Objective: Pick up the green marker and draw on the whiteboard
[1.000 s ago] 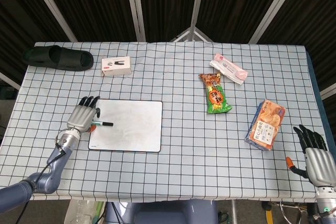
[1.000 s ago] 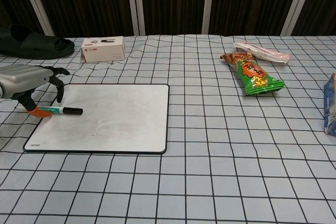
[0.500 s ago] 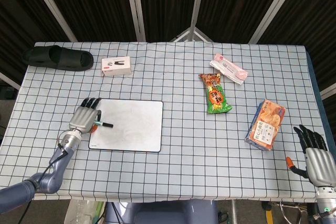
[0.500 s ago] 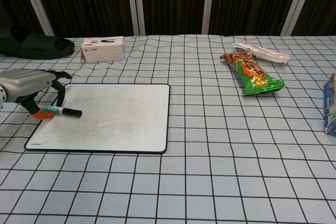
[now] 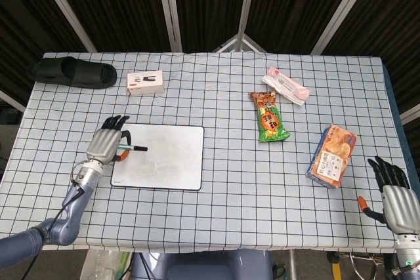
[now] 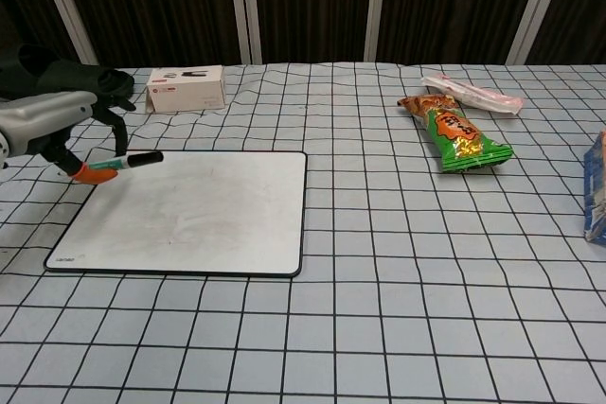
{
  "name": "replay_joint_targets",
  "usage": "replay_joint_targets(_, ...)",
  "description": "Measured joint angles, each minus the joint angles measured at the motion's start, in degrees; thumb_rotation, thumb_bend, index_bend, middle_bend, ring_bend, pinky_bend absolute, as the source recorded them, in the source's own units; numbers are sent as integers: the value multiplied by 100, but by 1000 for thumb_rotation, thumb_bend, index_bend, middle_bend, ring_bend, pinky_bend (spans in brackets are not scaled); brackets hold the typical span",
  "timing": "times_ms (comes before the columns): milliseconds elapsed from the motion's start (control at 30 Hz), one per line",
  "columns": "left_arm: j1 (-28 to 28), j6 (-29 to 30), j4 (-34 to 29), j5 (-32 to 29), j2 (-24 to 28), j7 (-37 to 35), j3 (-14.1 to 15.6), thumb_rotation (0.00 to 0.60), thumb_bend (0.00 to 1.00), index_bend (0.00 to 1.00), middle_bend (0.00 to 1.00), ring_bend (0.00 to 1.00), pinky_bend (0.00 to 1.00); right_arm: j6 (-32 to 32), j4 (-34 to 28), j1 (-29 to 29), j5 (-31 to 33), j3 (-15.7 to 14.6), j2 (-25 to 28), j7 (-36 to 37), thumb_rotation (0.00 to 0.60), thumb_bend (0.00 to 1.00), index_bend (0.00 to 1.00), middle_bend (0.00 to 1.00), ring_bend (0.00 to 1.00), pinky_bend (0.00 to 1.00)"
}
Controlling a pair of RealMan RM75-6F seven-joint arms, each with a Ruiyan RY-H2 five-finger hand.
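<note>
The left hand (image 6: 57, 125) pinches the green marker (image 6: 128, 163) above the whiteboard (image 6: 189, 210). The cap appears fitted, so no mark may result. The right hand (image 5: 397, 198) rests spread.

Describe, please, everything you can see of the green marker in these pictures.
The green marker is a slim pen with a green barrel and a dark cap end pointing right. The left robot hand holds it roughly level above the near-left part of the whiteboard. It looks lifted off the board; its rear end is hidden in the robot hand.
</note>
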Motion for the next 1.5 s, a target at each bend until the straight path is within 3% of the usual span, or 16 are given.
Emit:
replay_joint_targets(267, 90, 281, -603, -177, -202, -1309, -485, 600, 542, 672, 98, 0, 80, -21, 8, 9, 23, 10, -5, -4, 600, 354, 0, 0, 0, 0)
replay_joint_targets(500, -81, 106, -412, -493, -846, -1932, -716, 600, 542, 681, 109, 0, 80, -51, 9, 13, 53, 17, 3, 36, 600, 354, 0, 0, 0, 0)
replay_joint_targets(900, -384, 136, 222, -220, -1579, -2546, -787, 600, 542, 690, 120, 0, 80, -47, 29, 1, 62, 25, 23, 118, 600, 355, 0, 0, 0, 0)
replay_joint_targets(1500, -502, 46, 418, -153, -1816, -2655, -704, 600, 541, 702, 131, 0, 80, -35, 38, -13, 57, 22, 22, 125, 600, 354, 0, 0, 0, 0)
